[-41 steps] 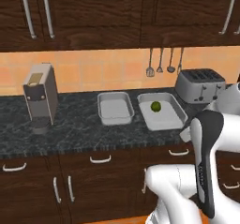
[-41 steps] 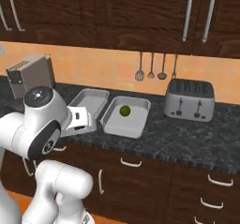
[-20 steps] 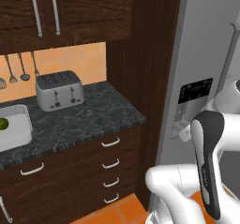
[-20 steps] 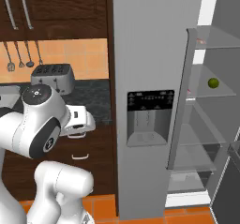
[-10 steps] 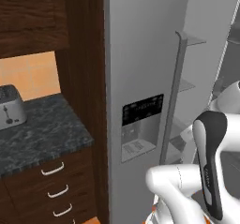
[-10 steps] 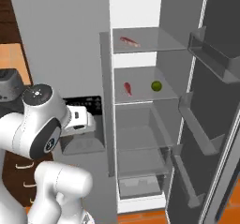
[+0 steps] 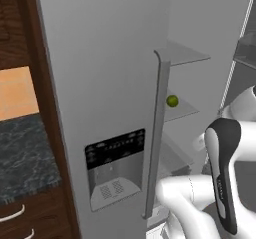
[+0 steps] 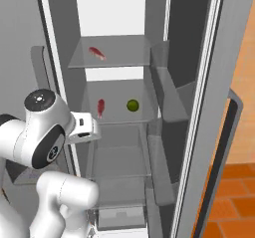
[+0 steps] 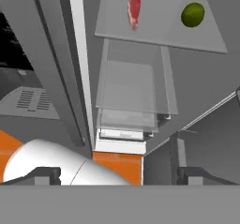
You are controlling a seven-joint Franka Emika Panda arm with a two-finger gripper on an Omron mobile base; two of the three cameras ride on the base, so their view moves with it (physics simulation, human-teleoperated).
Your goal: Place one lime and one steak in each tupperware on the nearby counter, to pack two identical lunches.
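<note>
The fridge stands open in front of me. A lime lies on the middle glass shelf, with a red steak to its left. A second steak rests on the shelf above. In the hand view the lime and the steak sit near the top, well ahead of the fingers. My gripper is open, tips far apart, nothing between them. The lime peeks past the closed fridge door. The counter shows at the left edge. The tupperware is out of view.
The closed left fridge door with its dispenser panel and long handle stands close on my left. The open right door with its bins juts toward me. Lower shelves and a drawer sit below.
The whole picture has swung right as the base turned: counter and toaster slid off to the left, and the open fridge now faces me. The gripper stayed open.
</note>
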